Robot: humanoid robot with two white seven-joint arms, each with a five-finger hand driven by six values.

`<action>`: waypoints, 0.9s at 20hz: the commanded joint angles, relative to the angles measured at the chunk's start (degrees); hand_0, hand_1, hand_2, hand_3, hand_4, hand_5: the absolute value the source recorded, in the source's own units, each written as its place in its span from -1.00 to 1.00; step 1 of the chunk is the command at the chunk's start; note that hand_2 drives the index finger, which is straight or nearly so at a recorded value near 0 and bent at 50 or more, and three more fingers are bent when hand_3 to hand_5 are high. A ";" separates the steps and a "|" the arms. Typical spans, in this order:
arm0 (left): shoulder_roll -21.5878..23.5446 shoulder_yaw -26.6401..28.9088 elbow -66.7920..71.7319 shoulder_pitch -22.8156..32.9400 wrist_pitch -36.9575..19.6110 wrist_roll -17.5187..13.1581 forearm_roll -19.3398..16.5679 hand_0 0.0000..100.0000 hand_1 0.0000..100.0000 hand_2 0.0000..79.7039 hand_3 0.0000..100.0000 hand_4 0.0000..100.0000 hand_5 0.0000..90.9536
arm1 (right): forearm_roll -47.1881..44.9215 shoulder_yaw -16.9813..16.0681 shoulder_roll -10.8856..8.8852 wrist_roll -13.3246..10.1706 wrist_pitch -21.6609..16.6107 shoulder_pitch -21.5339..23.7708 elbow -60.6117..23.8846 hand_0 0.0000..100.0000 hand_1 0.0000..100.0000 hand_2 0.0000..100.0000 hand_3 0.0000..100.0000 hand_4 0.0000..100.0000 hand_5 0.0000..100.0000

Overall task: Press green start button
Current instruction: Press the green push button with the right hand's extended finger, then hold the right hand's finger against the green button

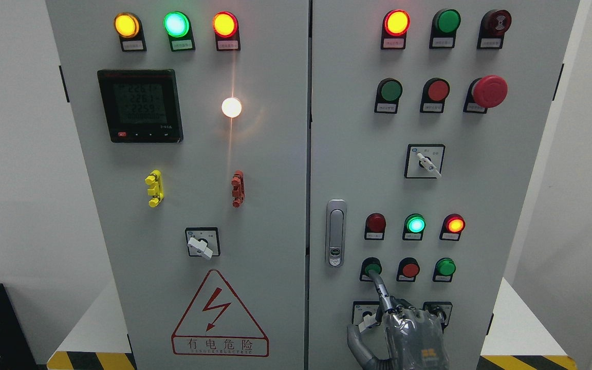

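A grey control cabinet [275, 205] fills the head view. On its right door, the lower button row holds a green button [371, 266] at the left, a red button [409, 269] in the middle and another green button [445, 267] at the right. My right hand [393, 316] rises from the bottom edge. Its index finger [380, 290] is stretched up with the tip against the lower edge of the left green button. The other fingers are curled and hold nothing. The left arm is out of view.
Above the button row are a dark red lamp [375, 223], a lit green lamp [415, 224] and a lit orange-red lamp [454, 224]. A door handle [336, 232] stands left of the hand. Two rotary switches [437, 308] sit partly behind the hand. A red emergency stop [488, 91] is higher up.
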 commanded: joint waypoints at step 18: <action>0.00 0.00 1.67 -1.58 0.01 -0.02 0.00 -0.76 0.11 -1.00 -1.00 -1.00 -1.00 | -0.62 -0.15 0.04 0.82 0.12 -0.55 1.36 0.00 -0.18 -1.00 0.41 0.56 0.79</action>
